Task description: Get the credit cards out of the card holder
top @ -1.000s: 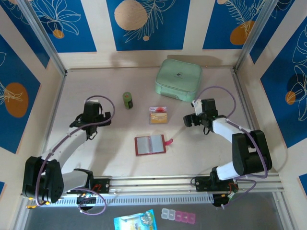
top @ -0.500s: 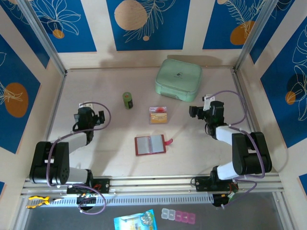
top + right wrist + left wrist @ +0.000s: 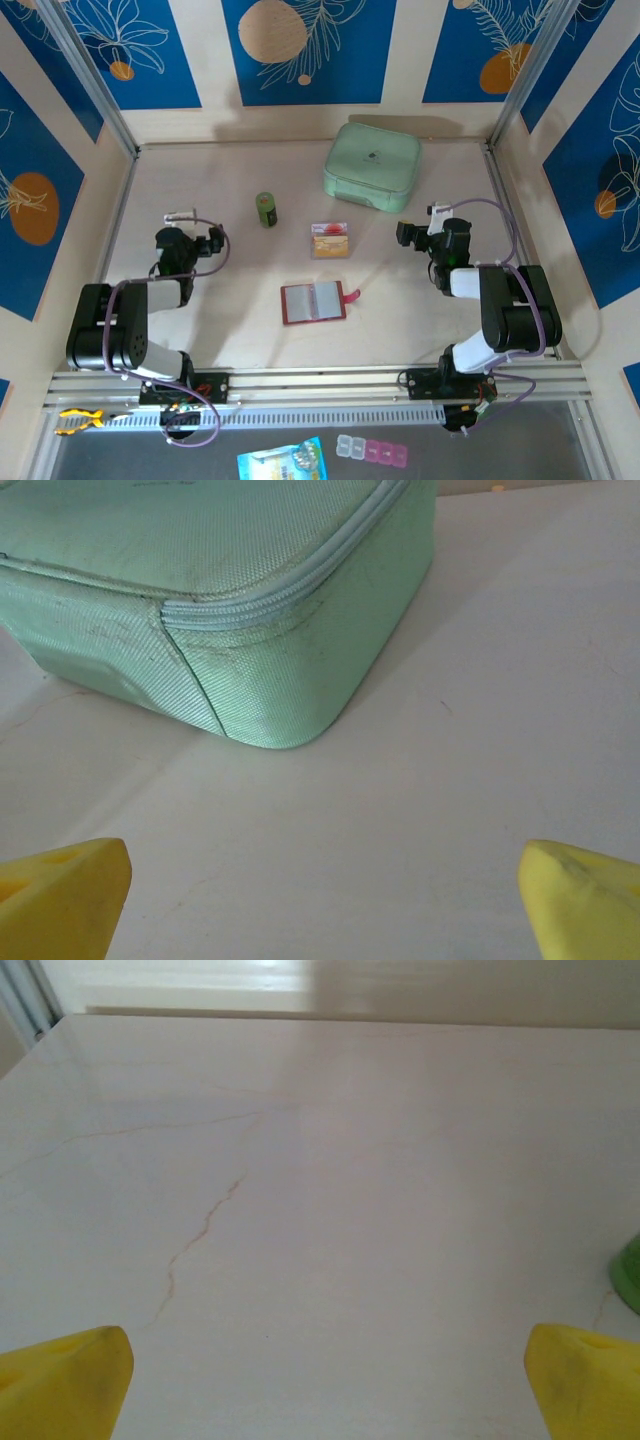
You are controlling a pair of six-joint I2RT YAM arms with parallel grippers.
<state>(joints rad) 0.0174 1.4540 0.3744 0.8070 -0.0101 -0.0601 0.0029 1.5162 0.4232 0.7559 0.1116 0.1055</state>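
The card holder (image 3: 313, 302), a small red wallet, lies open and flat on the table's middle with its strap to the right. The credit cards (image 3: 329, 240) lie stacked on the table just beyond it, orange-tan with a reddish band. My left gripper (image 3: 195, 225) (image 3: 325, 1385) is at the left, open, with bare table between its yellow fingertips (image 3: 70, 1375). At the right, my right gripper (image 3: 422, 220) (image 3: 325, 900) is open too and faces a corner of the mint-green case, nothing between its fingertips (image 3: 65, 890). Both grippers are well apart from the wallet and cards.
A mint-green zip case (image 3: 371, 166) (image 3: 210, 600) stands at the back right. A small green bottle (image 3: 266, 209) (image 3: 630, 1275) stands upright left of the cards. Walls close in the table on three sides; a metal rail (image 3: 320, 380) runs along the near edge.
Both grippers have shifted slightly toward the back of the table. The wallet and cards have not moved.
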